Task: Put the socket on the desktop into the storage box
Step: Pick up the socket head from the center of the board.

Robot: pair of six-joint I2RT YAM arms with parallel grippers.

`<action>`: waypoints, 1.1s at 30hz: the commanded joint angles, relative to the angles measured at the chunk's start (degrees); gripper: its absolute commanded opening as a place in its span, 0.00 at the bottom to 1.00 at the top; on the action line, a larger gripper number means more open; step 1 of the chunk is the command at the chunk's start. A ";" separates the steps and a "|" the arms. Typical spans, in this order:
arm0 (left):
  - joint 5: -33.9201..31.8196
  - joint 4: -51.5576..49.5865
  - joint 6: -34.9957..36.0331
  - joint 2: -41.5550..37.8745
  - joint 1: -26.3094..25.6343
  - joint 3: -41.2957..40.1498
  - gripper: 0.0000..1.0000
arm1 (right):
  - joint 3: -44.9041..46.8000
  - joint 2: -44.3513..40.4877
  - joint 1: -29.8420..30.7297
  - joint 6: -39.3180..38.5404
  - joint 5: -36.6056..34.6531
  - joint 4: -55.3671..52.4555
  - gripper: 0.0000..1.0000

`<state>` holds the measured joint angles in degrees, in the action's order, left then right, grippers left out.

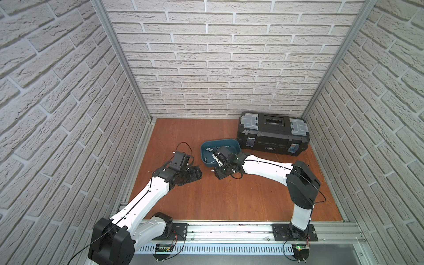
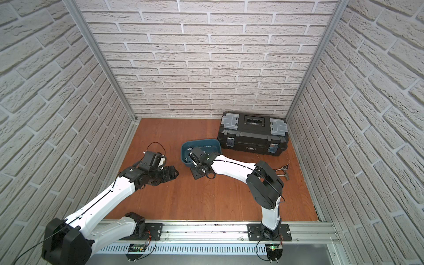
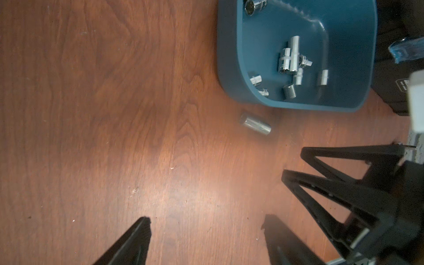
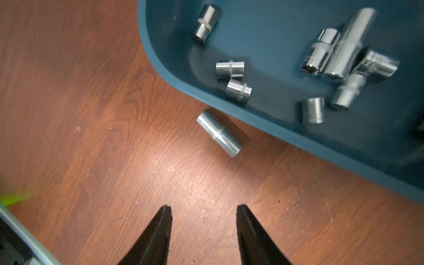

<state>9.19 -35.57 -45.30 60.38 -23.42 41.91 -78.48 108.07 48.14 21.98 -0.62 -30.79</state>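
L claw (image 3: 206,220) open, R claw (image 4: 204,207) half-open, both empty, wood desktop (image 3: 114,114), brick walls (image 1: 229,68)

The desktop (image 1: 229,195) is reddish-brown wood grain, the storage box (image 4: 160,57) teal-blue, the socket (image 4: 219,133) shiny silver, the toolbox (image 1: 273,137) right of centre black with grey panels, the walls (image 1: 206,57) white brick-patterned.

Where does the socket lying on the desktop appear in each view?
In a top view: the socket, likely the grey speck at the storage box's near left corner.
In a top view: not made out; the right arm is over that spot.
Left wrist, just outside the box's rounded corner.
Right wrist, between the right claw and the box wall.
Shared landmark: the storage box.
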 commanded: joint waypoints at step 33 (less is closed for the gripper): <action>-0.50 -1.14 -2.20 -0.35 -0.09 -0.55 0.82 | -7.86 10.40 1.69 -14.95 -7.48 1.18 0.46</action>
<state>9.26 -36.29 -47.27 60.38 -23.42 41.91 -84.71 117.86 49.17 8.12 -7.05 -30.22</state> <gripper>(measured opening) 0.823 0.466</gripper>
